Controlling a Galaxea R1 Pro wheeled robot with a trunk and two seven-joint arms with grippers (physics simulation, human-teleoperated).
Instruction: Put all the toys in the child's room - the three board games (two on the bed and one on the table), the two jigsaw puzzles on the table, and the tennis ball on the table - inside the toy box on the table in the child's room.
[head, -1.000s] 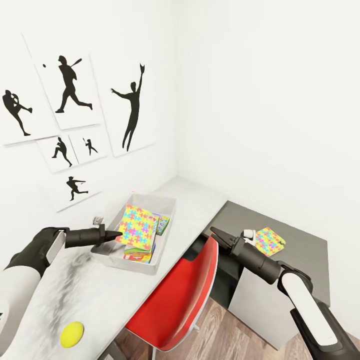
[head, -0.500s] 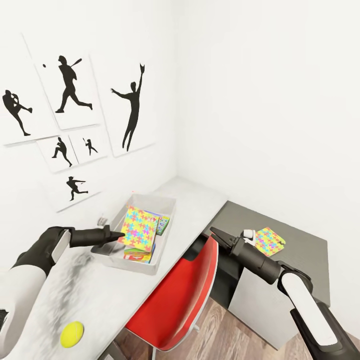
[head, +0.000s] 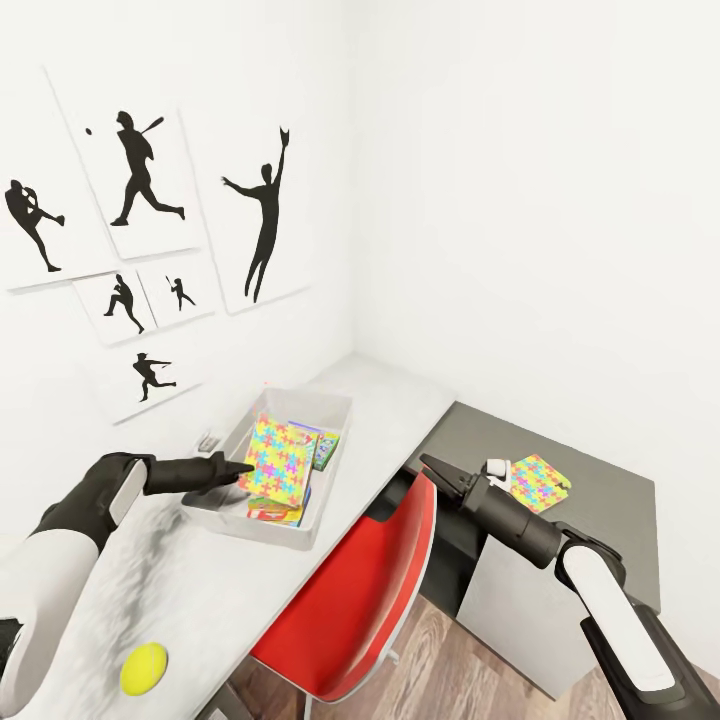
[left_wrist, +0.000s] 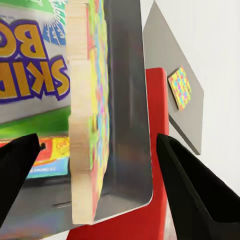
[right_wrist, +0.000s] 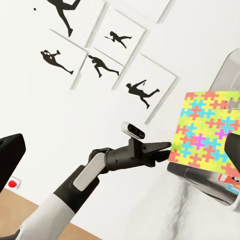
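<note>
A jigsaw puzzle (head: 278, 458) stands tilted on edge in the toy box (head: 262, 529) on the table (head: 200, 590). My left gripper (head: 240, 469) is open at the puzzle's near edge. In the left wrist view its fingers (left_wrist: 17, 160) stand wide apart on either side of the board (left_wrist: 85, 125) without touching it. Board games (head: 276, 512) lie flat under it, among them a yellow-green one with purple lettering (left_wrist: 30, 65). The second jigsaw puzzle (head: 540, 482) lies on a dark grey top beside my open, empty right gripper (head: 430, 463). The tennis ball (head: 144, 668) rests near the table's front.
A red chair (head: 350, 590) stands pushed in between the table and the dark grey cabinet (head: 600, 480). Black silhouette posters (head: 140, 180) hang on the white wall behind the table. Wood floor (head: 440, 660) shows below the chair.
My left arm has edged slightly toward the toy box and the puzzle board has settled a little lower in it. The right arm has not moved.
</note>
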